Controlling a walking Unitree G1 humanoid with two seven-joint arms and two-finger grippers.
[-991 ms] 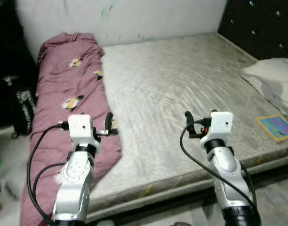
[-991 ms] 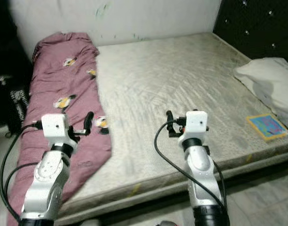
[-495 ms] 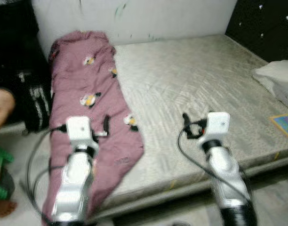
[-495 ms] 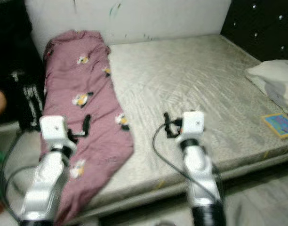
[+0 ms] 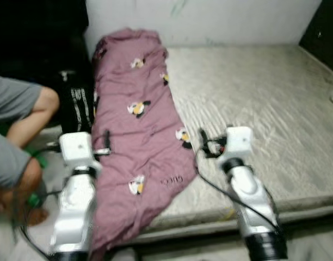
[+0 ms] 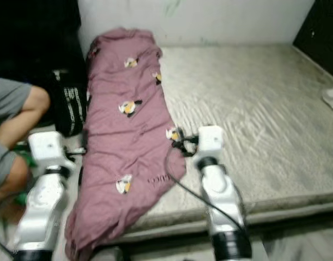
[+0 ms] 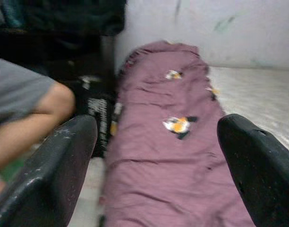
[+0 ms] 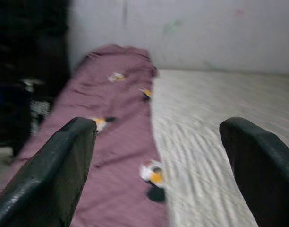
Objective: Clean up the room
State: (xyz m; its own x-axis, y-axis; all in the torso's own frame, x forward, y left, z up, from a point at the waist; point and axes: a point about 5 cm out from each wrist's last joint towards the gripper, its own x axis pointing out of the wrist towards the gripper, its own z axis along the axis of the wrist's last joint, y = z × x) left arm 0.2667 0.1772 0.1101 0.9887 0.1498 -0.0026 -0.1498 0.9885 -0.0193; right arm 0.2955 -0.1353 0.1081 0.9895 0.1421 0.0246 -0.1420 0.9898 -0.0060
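Mauve-pink blanket [image 5: 138,136] with small penguin-like prints in black, white and orange. Mattress [image 5: 264,114] pale grey-beige with a wavy quilted pattern. Wall [image 5: 237,19] white with faint green marks. Black bag [image 5: 76,106] with white lettering. Person [image 5: 17,136] in grey clothing. Silver arms with white wrist blocks, black fingers [image 7: 59,175] and black cables.

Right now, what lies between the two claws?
The mauve blanket lies between the left claw and the right claw, draped over the mattress edge toward the floor. The left eye view shows this best.
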